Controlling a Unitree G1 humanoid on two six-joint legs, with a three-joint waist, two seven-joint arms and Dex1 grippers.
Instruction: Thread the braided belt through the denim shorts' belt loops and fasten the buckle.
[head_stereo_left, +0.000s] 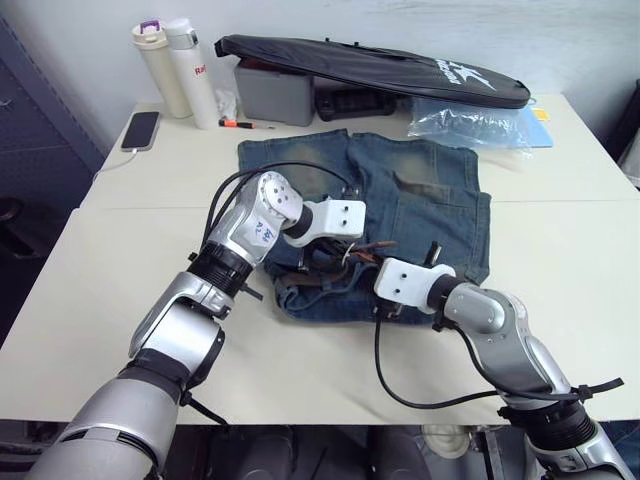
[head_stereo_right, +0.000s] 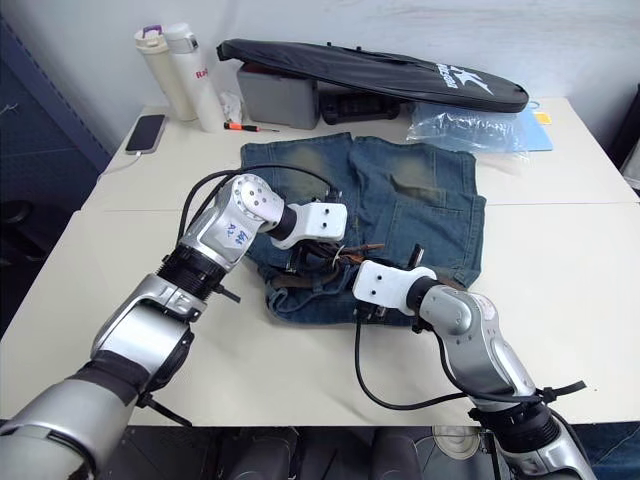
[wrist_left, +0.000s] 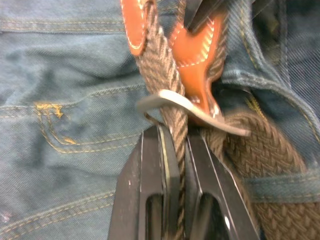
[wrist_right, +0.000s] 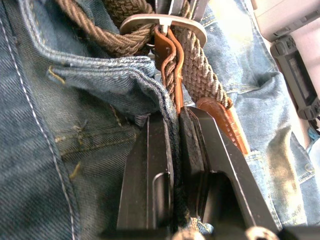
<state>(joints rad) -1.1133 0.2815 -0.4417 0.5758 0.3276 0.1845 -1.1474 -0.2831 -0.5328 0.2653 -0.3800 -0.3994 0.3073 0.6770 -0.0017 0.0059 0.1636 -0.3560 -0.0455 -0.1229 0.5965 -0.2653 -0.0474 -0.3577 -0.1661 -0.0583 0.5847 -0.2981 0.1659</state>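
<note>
- On the white table (head_stereo_left: 560, 260), the denim shorts (head_stereo_left: 430, 195) lie flat, waistband toward the robot, its near edge bunched up
- The braided belt (wrist_left: 167, 75) sits along the waistband at its middle, between the two grippers
- Left gripper (wrist_left: 176, 137): fingers pressed together on a strand of the belt, just beside the buckle (wrist_left: 190, 107)
- Right gripper (wrist_right: 176, 120): fingers pinching a fold of denim at the waistband edge, close below the buckle; the belt's tan leather tip (wrist_right: 225, 117) lies against one finger
- Behind the shorts: long black bag (head_stereo_left: 380, 68), two bottles (head_stereo_left: 178, 65), phone (head_stereo_left: 140, 130)
</note>
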